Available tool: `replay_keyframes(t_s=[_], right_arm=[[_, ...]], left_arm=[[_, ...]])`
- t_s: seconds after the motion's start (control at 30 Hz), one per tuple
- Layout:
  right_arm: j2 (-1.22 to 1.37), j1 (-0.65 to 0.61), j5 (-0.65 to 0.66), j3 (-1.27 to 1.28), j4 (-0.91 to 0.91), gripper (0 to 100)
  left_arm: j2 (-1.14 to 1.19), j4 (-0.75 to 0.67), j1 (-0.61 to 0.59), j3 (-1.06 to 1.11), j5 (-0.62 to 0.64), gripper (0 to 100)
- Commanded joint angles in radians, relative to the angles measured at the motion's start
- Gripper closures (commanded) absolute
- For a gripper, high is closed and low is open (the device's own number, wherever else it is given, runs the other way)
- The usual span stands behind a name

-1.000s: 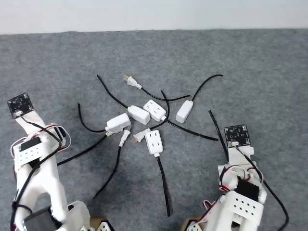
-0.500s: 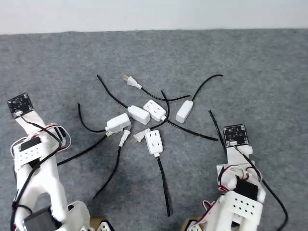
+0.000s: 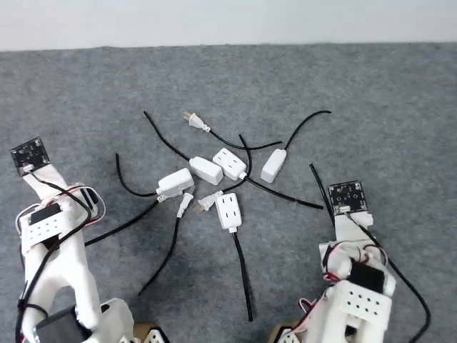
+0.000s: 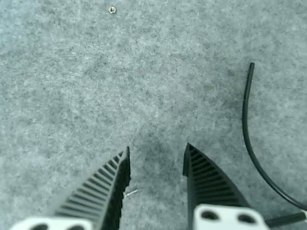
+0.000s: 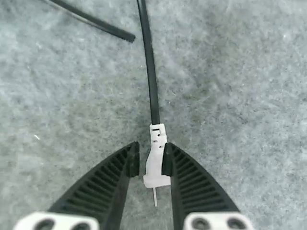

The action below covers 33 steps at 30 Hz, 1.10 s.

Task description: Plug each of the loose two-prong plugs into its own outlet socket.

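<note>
The right gripper [image 5: 151, 145] has its ribbed fingers [image 5: 115, 184] open around a white two-prong plug [image 5: 156, 165]. A thin prong shows at the end nearer the wrist, and the plug's black cord [image 5: 149, 72] runs straight ahead across the grey tabletop [image 3: 400, 107]. Since the prongs seem to face the arm, the plug probably needs turning before it can meet a socket. It is best to close the fingers firmly on the plug, then lift enough that the cord trails without snagging the cut cord end [image 5: 115, 29] nearby. The left gripper [image 4: 158, 147] hangs with its fingers spread over bare felt beside another black cord [image 4: 247, 124], so it is free to steady a socket. The nearest outlet socket [image 3: 228, 211] lies in the crowded central tangle. Open felt surrounds both arms, and the tabletop's far edge is well apart.
</note>
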Motion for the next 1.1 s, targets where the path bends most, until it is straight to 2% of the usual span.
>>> replay_keyframes(t_s=[0.0,0.27,0.47,1.07], right_arm=[[0.081,-0.008,-0.011,-0.126,0.022,90.2],[0.294,0.007,-0.029,-0.161,-0.087,90.2],[0.443,0.024,0.025,-0.17,-0.183,90.2],[0.461,0.022,0.028,-0.169,-0.239,90.0]], left_arm=[[-0.009,0.012,0.006,-0.01,-0.006,83],[-0.009,0.012,0.006,-0.012,-0.006,83],[-0.009,0.012,0.006,-0.012,-0.006,83],[-0.009,0.012,0.006,-0.012,-0.006,82]])
